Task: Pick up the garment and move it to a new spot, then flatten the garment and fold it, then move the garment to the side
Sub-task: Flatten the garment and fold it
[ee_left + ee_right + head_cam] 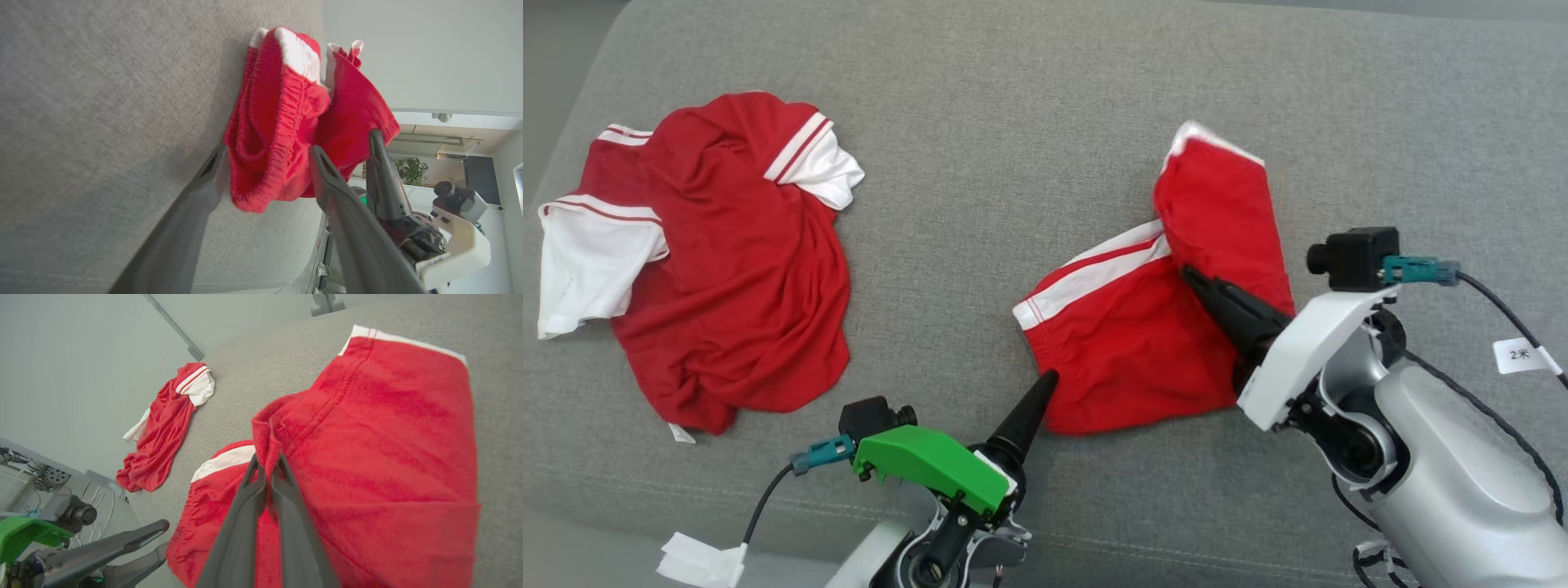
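Lying crumpled on the grey cushion (1013,122), right of centre in the head view, the garment (1143,343) is a pair of red shorts with white bands down the sides of the legs. One leg is thrown toward the far side and the gathered elastic waistband sits at the left edge.

The right gripper (1194,278) reaches in from the lower right and meets the cloth around the middle of the shorts. Seen from its own wrist, the right gripper (267,461) has its two dark fingers pressed together on a raised ridge of red fabric, so the jaws are clamped on the garment (388,437).

The left gripper (1049,377) points up at the near left corner of the shorts. In the left wrist view its jaws stand wide apart, and the bunched waistband of the garment (278,134) lies between the two fingers (212,175). Nothing is pinched there, and I cannot tell whether either finger touches the cloth. The right wrist view catches the left gripper (163,537) low at the left, fingers spread, just beside the waistband.

A red shirt (735,278) with white sleeves lies heaped on the left of the cushion, well apart from the shorts
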